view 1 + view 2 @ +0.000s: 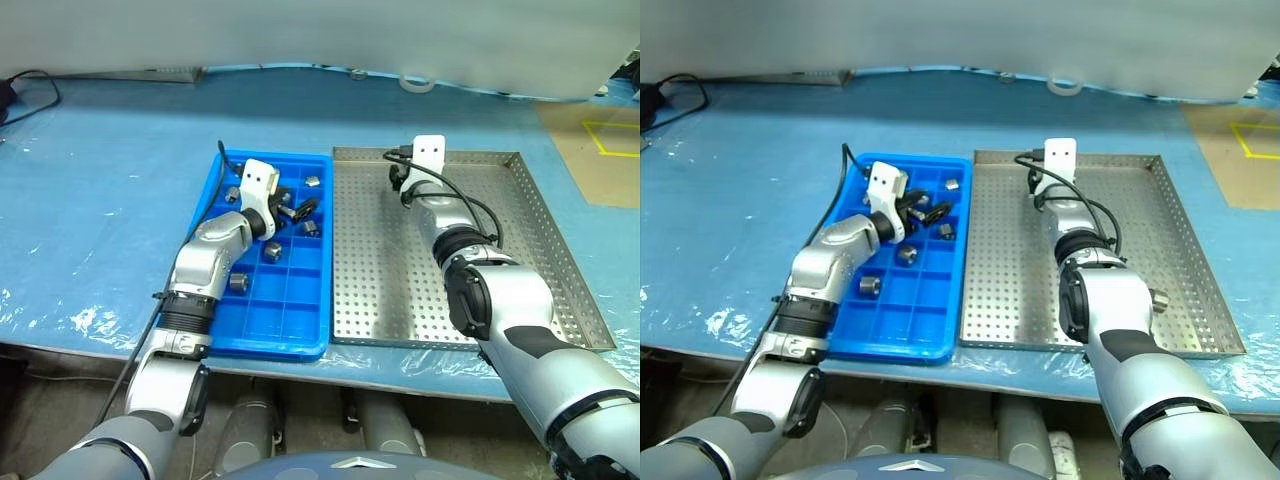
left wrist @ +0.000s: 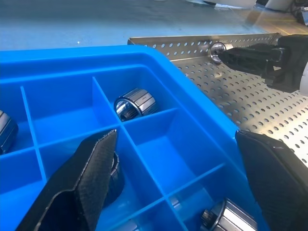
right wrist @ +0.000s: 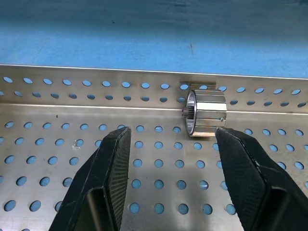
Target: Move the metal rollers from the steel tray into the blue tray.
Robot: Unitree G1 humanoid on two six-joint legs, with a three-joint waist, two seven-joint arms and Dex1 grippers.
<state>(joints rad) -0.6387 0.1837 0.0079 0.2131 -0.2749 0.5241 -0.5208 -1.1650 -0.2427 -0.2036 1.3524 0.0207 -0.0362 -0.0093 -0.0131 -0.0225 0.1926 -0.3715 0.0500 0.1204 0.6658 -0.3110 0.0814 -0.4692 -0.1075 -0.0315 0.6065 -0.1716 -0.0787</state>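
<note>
Steel tray (image 1: 560,300) holds the last two metal rollers, one against its far rim, so your right gripper (image 3: 173,144) waits with fingers apart before it, while your left gripper (image 2: 178,159) stands wide and empty over the blue tray (image 1: 262,325), where the other rollers (image 1: 271,250) lie.

Blue plastic sheet covering a table, with a few items along its far edge.
The glossy, wrinkled sheet (image 1: 110,200) spreads across the table. A black cable (image 1: 35,90) loops at the far left corner. A roll of tape (image 1: 417,84) lies near the far edge. Yellow tape (image 1: 610,135) marks a brown board at far right.
</note>
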